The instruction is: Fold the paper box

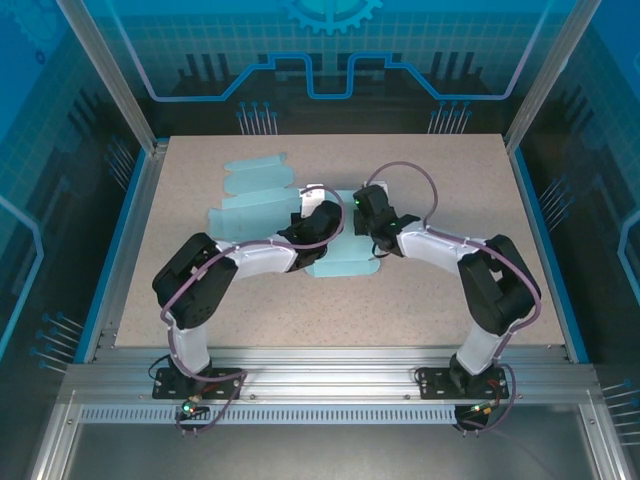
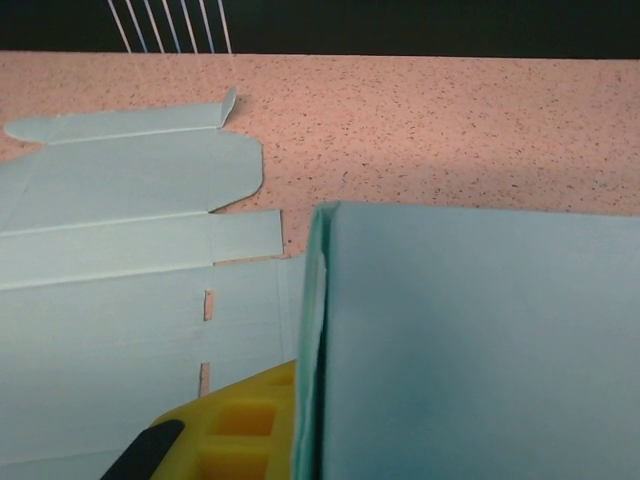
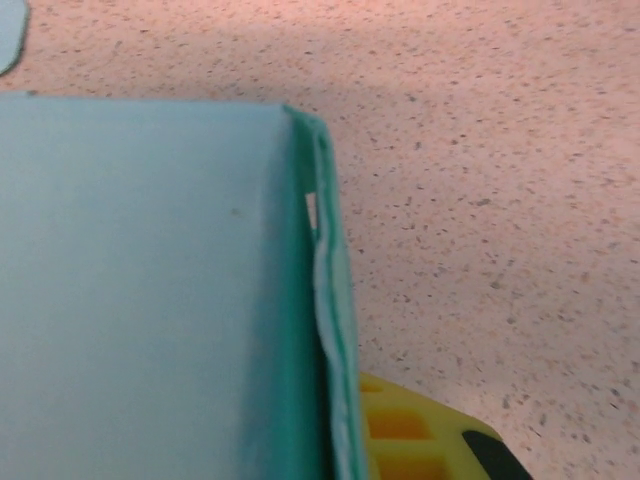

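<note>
Inside blue-panelled walls (image 1: 320,60), a speckled surface (image 1: 450,300) carries the pale-blue paper box (image 1: 255,190), with flat flaps (image 1: 250,170) spread toward 10 o'clock and one panel (image 2: 480,340) raised at centre. The left fingers (image 2: 270,385) pinch shut on that panel's doubled edge from 9 o'clock and the right fingers (image 3: 400,400) likewise from 3 o'clock, probably to hold the wall upright while it creases. The left arm (image 1: 260,262) and right arm (image 1: 450,245) crowd each other there, and the loose flaps lie beside the left one.
</note>
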Robot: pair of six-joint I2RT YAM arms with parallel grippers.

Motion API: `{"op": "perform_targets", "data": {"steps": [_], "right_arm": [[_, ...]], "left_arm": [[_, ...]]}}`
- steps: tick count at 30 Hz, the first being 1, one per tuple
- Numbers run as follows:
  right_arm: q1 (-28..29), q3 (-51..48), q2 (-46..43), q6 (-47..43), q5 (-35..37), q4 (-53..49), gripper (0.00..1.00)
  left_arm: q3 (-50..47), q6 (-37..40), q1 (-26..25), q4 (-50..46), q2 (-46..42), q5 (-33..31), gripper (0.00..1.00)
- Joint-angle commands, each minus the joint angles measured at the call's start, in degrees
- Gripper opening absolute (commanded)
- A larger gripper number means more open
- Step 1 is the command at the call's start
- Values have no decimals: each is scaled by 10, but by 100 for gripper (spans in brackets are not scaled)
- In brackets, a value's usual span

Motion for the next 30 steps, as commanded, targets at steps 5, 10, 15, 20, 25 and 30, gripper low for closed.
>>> {"op": "perform_targets", "data": {"steps": [5, 10, 15, 20, 25, 30], "right_arm": [[9, 55, 43, 157, 231, -147, 0], [16, 122, 84, 259, 308, -259, 0], [19, 194, 129, 392, 355, -413, 0], [20, 129, 94, 314, 312, -285, 0], [20, 98, 76, 241, 272, -206, 0], [16, 68, 50, 141, 172, -126, 15]], "left_arm": [[-24, -111, 5, -4, -48, -5, 12], [-35, -154, 4, -2, -52, -9, 12], [-37, -176, 4, 9, -51, -8, 13], [-38, -173, 4, 17, -51, -6, 13], [-36, -169, 4, 18, -48, -3, 13], [-19, -152, 4, -7, -41, -1, 12]]}}
